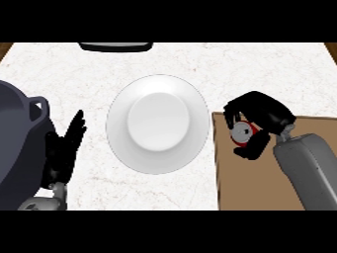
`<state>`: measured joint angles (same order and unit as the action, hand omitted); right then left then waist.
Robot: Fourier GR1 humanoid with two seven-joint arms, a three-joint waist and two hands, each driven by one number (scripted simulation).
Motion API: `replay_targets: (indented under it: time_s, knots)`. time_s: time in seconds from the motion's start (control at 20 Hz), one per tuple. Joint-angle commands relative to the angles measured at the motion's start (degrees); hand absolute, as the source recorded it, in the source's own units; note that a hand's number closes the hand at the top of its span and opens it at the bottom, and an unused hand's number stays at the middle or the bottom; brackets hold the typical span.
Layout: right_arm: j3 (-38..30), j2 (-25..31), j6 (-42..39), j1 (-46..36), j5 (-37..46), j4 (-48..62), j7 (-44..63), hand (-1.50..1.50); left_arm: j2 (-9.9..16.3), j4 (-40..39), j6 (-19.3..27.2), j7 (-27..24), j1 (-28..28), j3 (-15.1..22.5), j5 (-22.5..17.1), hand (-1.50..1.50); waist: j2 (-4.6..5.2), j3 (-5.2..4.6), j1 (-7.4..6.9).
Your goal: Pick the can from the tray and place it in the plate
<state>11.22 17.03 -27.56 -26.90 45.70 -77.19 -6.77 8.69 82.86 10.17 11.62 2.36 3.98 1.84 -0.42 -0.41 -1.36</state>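
Head view: your right hand (pixel 262 121) fingers grasp the can (pixel 242 132) over the tray (pixel 258 192); left hand (pixel 65 146) released. Lifting carelessly could tip it short of the plate (pixel 156 91).

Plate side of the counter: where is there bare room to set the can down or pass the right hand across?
The plate is bare. Bare counter lies beyond it, up to the dark object at the far edge. It is crowded between the pot, the left hand and the plate; the right hand curls round the can over the tray.
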Motion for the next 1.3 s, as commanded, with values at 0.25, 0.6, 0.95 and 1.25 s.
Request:
replay_targets:
  time_s: [0.25,0.6,0.95,1.25]
  knots:
    - [7.0,-16.8,18.7,-7.5,10.9,-0.3,33.9,1.50,-0.6,-0.1,-1.2,0.9,1.4,2.2,0.6,0.00,0.00,0.11,-4.16]
    - [15.7,-17.0,34.0,-17.6,18.2,-2.3,57.7,1.50,-0.5,-1.0,-1.5,1.4,3.0,2.4,1.0,0.00,-0.15,0.14,-4.76]
    - [25.8,-17.0,41.3,-26.3,21.7,4.1,83.1,1.50,-1.5,-2.4,-0.5,1.4,5.5,2.0,1.4,0.00,0.74,0.20,-4.46]
    - [26.8,-17.0,41.3,-31.3,18.4,8.4,89.1,1.50,-0.8,-3.2,-1.1,0.5,4.6,0.9,0.7,0.00,0.86,0.23,-3.46]
